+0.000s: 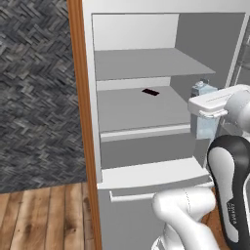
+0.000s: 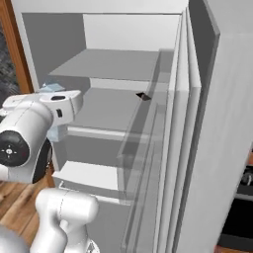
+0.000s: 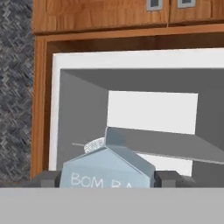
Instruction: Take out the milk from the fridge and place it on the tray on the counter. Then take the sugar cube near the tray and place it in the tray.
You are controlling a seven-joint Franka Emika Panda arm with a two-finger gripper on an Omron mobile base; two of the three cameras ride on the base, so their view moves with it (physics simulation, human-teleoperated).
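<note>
Here, fridge is open, white frame, grey inner walls, pale shelves with white front edges; it sits inside an orange-brown wood surround. Grey woven-pattern wall to its left, wood plank floor below that. In the right base view the fridge door stands open on the right side, seen edge-on.

White arm rises in front of the fridge's right side in the left base view, hand level with the middle shelf.

Milk, pale blue-white carton with gabled top and a round white cap, sits right between the two dark fingers in the hand view, one finger at each side of the carton, close against it. Letters "BOM" readable on its face. Carton upright. In the left base view the carton top pokes up just behind the white hand, at the right end of the middle shelf near the inner wall. Fingers look closed on the milk's sides, wide grip; actual contact is hard to confirm from these angles.

Small dark flat item lies toward the back of the middle shelf, well apart from the milk; can't tell what it is.
</note>
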